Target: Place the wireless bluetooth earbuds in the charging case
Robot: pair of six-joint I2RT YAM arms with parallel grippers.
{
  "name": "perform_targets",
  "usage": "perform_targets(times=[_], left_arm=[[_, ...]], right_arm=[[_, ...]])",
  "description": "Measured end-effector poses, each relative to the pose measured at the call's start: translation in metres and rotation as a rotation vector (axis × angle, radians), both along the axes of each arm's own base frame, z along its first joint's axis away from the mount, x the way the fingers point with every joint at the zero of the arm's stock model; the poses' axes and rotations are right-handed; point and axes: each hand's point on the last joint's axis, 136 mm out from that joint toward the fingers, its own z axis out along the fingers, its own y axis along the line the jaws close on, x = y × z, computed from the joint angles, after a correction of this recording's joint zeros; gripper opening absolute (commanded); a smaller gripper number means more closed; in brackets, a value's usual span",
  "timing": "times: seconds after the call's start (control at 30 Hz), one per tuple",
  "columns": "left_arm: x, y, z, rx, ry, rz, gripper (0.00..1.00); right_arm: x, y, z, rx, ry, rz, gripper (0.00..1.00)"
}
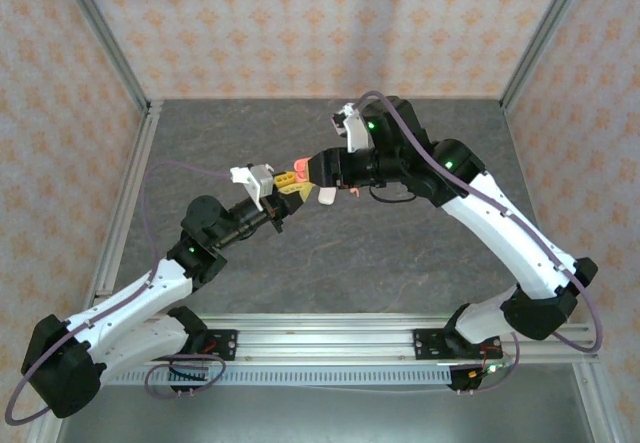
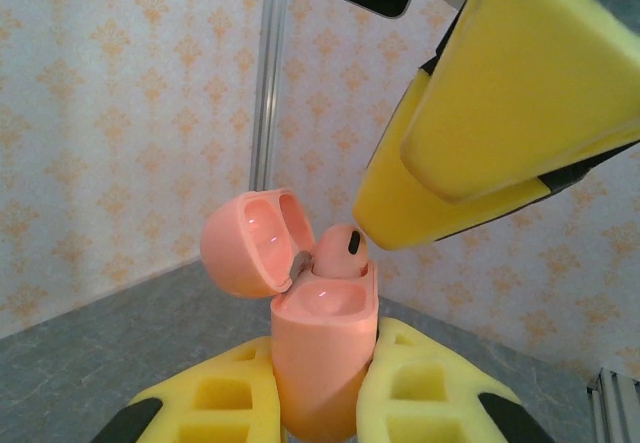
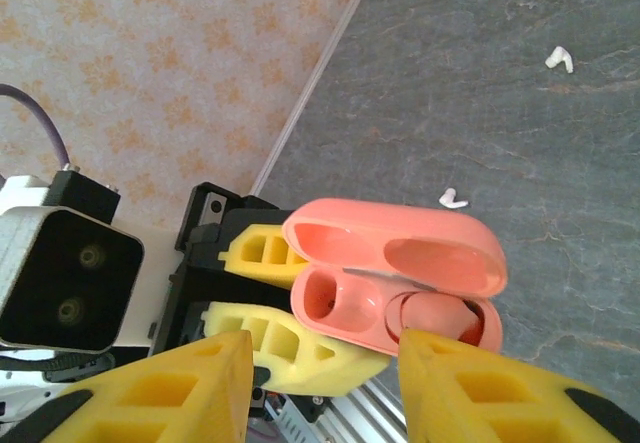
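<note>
Since the coral-pink stemmed plastic earbud [image 2: 343, 248] is the bit that matters, I'll start there. It's sitting in one well of the coral-pink pebble-shaped plastic charging case [image 2: 320, 348], with its rounded head poking up above the rim. The well next to it [image 3: 335, 298] is empty. The case's hinged lid [image 2: 245, 243] is flipped right open, showing its two hollows. The case isn't on the table at all. The left gripper [image 2: 325, 403] has it pinched upright between its yellow foam-like fingers [image 2: 215, 403], one pad on each side of the body, and holds it up in the air over the middle of the workspace. The right gripper [image 3: 325, 383] comes in from the other side with its jaws partly apart, and there's nothing in the gap between them. From the left wrist camera, one of its yellow fingertips [image 2: 400, 218] is right up against the seated earbud's head, but I can't tell if it's actually touching. From overhead the two grippers meet nose to nose, left [image 1: 283, 185] and right [image 1: 305, 175]. Down on the grey stone-patterned tabletop [image 3: 480, 83] two white stemmed plastic earbuds are lying loose, well apart from each other. One is just past the open lid [image 3: 453, 199] and the other is further out [image 3: 558, 59]. An orange-flowered wallpaper panel [image 2: 120, 113] is behind it all.
</note>
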Motion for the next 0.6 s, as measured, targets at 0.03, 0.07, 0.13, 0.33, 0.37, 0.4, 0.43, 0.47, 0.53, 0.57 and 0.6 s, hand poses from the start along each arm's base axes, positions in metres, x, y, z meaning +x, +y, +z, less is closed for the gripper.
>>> perform_targets(times=[0.03,0.07,0.13,0.33,0.37,0.4,0.43,0.47,0.53,0.57,0.6], left_arm=[[0.000,0.000,0.000,0.000,0.000,0.000,0.00],[0.000,0.000,0.000,0.000,0.000,0.000,0.00],[0.000,0.000,0.000,0.000,-0.001,0.000,0.00],[0.000,0.000,-0.001,0.002,0.002,0.001,0.00],[0.000,0.000,-0.001,0.002,0.002,0.001,0.00],[0.000,0.000,-0.001,0.003,0.002,0.001,0.00],[0.000,0.000,-0.001,0.005,0.000,0.001,0.00],[0.000,0.000,-0.002,0.007,0.002,0.001,0.00],[0.000,0.000,-0.004,0.021,0.002,0.003,0.00],[0.000,0.000,-0.006,0.031,0.002,0.004,0.00],[0.000,0.000,-0.009,0.047,0.004,0.006,0.00]], right_arm=[[0.000,0.001,0.000,0.005,0.002,0.002,0.42],[0.001,0.002,0.000,0.008,0.004,0.002,0.42],[0.002,0.004,-0.001,0.009,0.009,0.001,0.42],[0.002,0.003,-0.002,0.009,0.013,-0.002,0.43],[0.002,0.003,-0.001,0.010,0.012,-0.002,0.43],[0.002,0.002,-0.001,0.010,0.011,-0.004,0.43],[0.003,0.001,0.001,0.011,0.008,-0.011,0.43],[0.004,-0.001,0.002,0.011,0.006,-0.018,0.44],[0.013,-0.011,0.007,0.007,-0.002,-0.057,0.44],[0.019,-0.018,0.009,0.002,-0.006,-0.086,0.44],[0.026,-0.027,0.011,-0.003,-0.010,-0.119,0.45]])
